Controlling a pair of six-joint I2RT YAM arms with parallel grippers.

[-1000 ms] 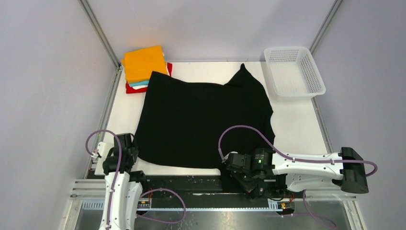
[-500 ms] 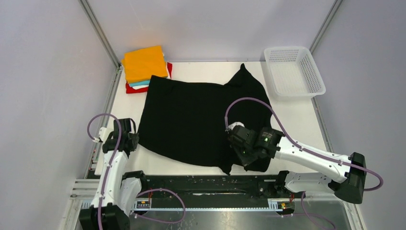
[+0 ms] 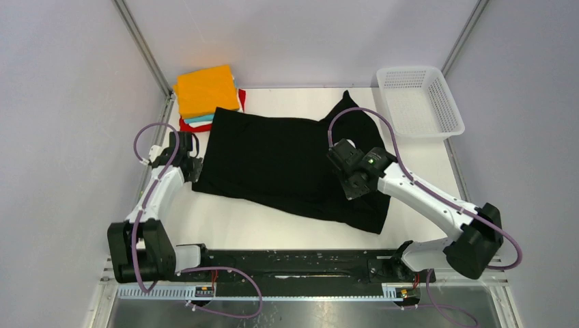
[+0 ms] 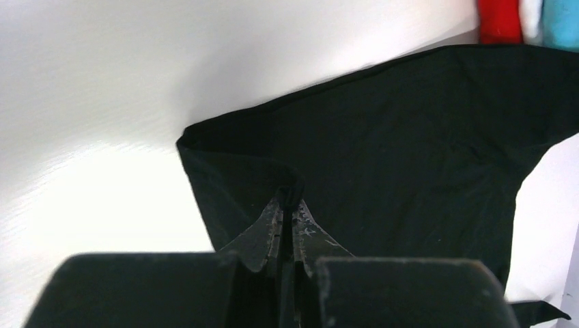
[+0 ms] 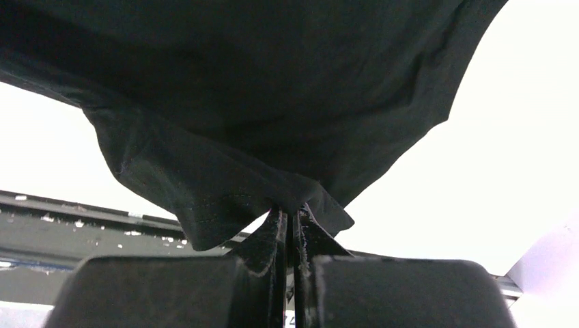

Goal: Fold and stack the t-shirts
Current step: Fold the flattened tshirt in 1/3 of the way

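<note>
- Cloth of the black t-shirt (image 3: 280, 160) is pinched at its near left corner by the left gripper (image 4: 288, 205), whose jaws are closed tight on a fold.
- The near right hem is clamped likewise by the right gripper (image 5: 290, 210), and slack cloth is seen hanging ahead of its fingers.
- Between both grippers the shirt is spread over the white table (image 3: 225, 229).
- Just beyond the left gripper, the orange tee (image 3: 205, 89), teal tee (image 3: 199, 119) and red tee (image 3: 186, 127) are stacked.
- A mesh basket (image 3: 418, 100) is set well beyond the right gripper.

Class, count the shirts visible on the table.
5: a black shirt spread in the middle; orange, teal, white and red shirts stacked at the far left corner. Others may be hidden in the stack.
</note>
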